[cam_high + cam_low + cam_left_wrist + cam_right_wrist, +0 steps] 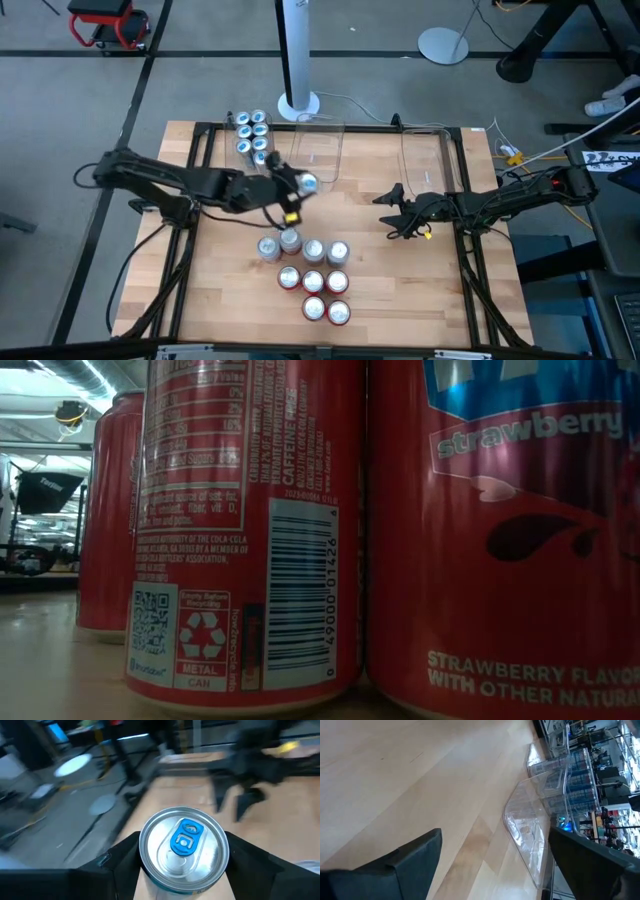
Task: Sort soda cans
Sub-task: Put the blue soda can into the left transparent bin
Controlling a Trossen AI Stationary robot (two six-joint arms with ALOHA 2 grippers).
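My left gripper (pixel 300 186) (pixel 183 862) is shut on a teal-blue soda can (pixel 308 183) (pixel 184 845) with a silver top and a blue tab, just before the near edge of the middle clear tub (pixel 320 150). Several teal-blue cans (pixel 251 134) stand in the far-left tub. Silver-grey cans (pixel 301 247) and red cans (pixel 314 295) stand upright in a cluster on the table's near half. The red cans (pixel 250 530) fill the low view. My right gripper (pixel 393 211) (pixel 495 865) is open over bare wood, right of the middle. My left gripper pinches the teal-blue can between its two fingers (pixel 122 862), one on each side of the can's wall just under the top rim (pixel 150 870). The fingers reach in from the table's left. The can's top faces up. Its base is hidden, but it is lifted well off the table.
Three clear plastic tubs stand along the far side; the right one (pixel 430 160) (pixel 535 830) lies just beyond my right gripper. Black frame rails (pixel 195 180) run along the table's left and right sides. Bare wood (pixel 420 290) lies near right of the can cluster.
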